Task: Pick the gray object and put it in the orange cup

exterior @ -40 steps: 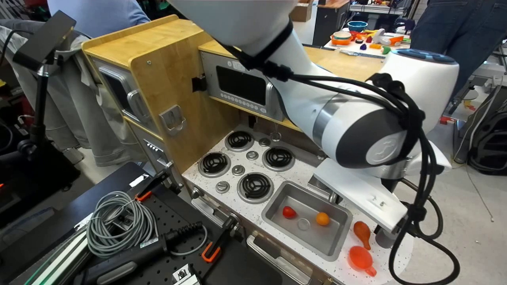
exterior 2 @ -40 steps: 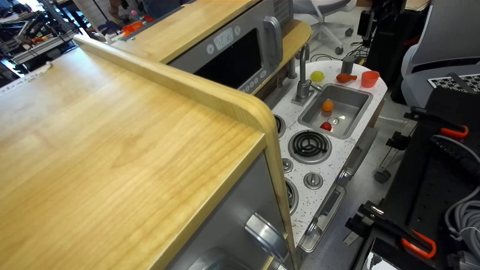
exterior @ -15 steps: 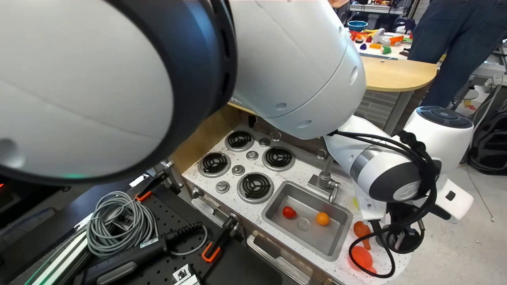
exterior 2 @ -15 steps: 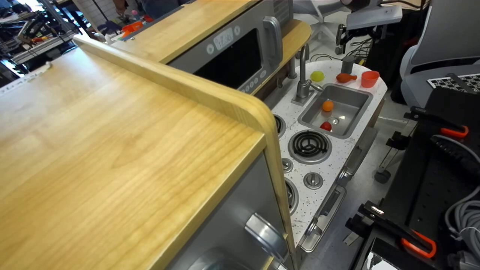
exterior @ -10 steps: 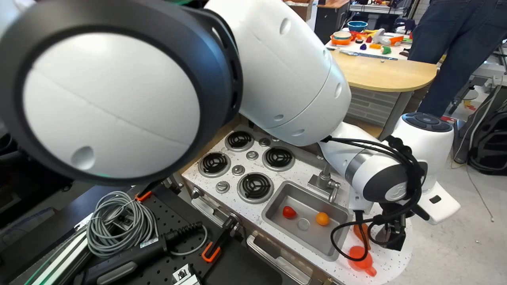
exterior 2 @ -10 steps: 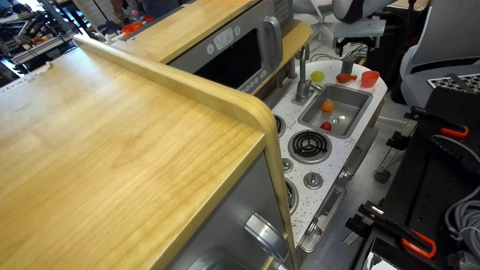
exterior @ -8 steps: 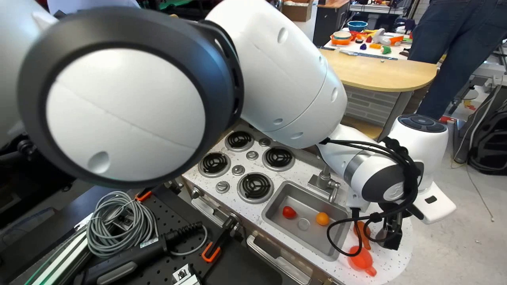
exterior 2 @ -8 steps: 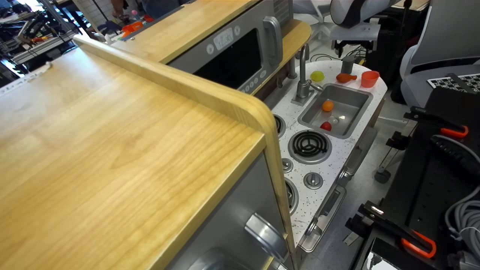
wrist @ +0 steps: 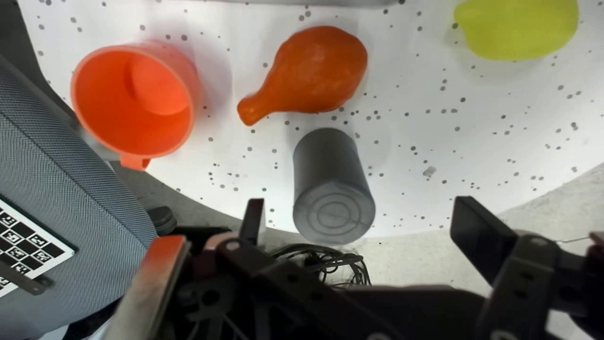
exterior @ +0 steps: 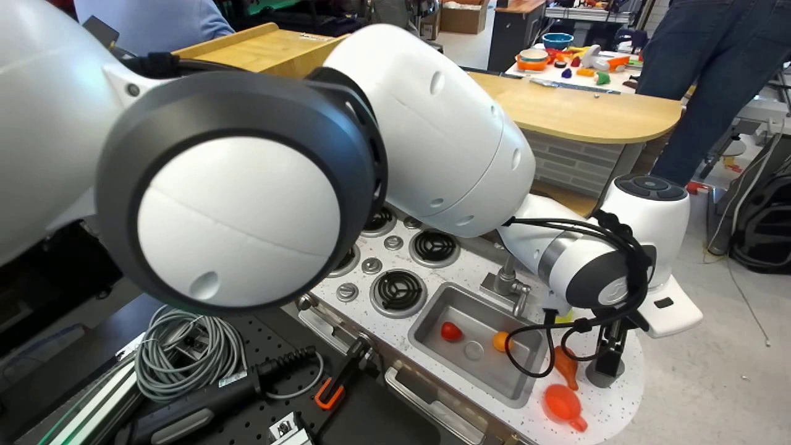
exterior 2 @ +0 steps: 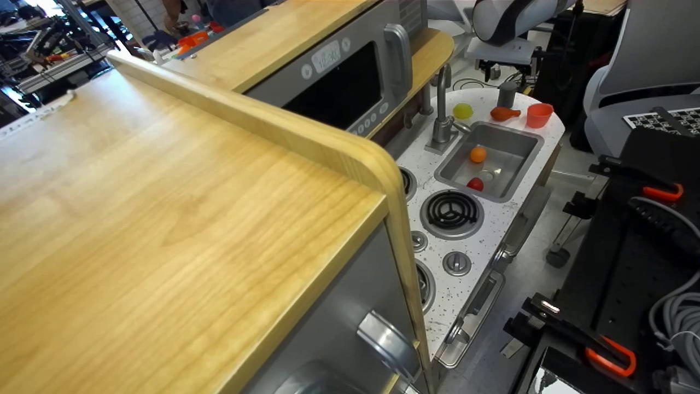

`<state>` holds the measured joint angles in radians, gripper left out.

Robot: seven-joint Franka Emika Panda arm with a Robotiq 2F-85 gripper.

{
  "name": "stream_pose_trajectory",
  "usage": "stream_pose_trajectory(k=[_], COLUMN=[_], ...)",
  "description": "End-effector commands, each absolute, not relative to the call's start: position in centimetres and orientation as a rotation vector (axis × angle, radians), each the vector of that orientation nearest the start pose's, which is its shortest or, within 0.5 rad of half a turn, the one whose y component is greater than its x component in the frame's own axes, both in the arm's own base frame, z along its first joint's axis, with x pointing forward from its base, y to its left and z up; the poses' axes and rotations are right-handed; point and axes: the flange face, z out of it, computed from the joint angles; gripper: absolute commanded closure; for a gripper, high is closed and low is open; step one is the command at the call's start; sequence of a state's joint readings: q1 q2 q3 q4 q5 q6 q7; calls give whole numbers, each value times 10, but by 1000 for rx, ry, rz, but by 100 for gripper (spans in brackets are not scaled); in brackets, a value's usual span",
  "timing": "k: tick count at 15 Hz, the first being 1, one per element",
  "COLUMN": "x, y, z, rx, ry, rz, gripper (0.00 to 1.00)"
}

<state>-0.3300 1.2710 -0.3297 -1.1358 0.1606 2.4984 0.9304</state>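
Finding gray can (wrist: 330,184) upright on white tabletop (wrist: 401,156), close to the rounded edge. Observing hand (wrist: 359,203) unclasped near gray can, with fingers (wrist: 479,236) set wide apart; cannot tell whether touching. Noting orange drumstick (wrist: 316,71) lying just beside gray can, and orange cup (wrist: 127,104) standing upright near the drumstick's thin end. Recording yellow lemon (wrist: 521,28) well apart, and, in both exterior views, red toy (exterior 2: 475,184) and orange ball (exterior 2: 478,154) inside gray sink (exterior 2: 506,156).

A microwave panel (exterior 2: 326,56) is showing blurred digits, apparently 12:30. A checkered marker board (wrist: 28,245) is lying on the chair (wrist: 96,226)
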Motion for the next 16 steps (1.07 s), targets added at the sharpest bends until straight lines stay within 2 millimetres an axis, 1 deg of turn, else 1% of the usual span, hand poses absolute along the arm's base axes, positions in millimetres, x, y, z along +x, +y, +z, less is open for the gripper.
stream_pose_trajectory(k=[1,6,10,12,16], x=[646,642,642,642,643], y=[-402,-405,-407,-407,-408], z=[37,23,19,19,17], rx=[-2420,-2388,-2382,-2384,-2384], ry=[2275,2331,2351,2359,2376], rz=[-288,-234,-218,-210,-198], gripper=[0,0,0,26,58])
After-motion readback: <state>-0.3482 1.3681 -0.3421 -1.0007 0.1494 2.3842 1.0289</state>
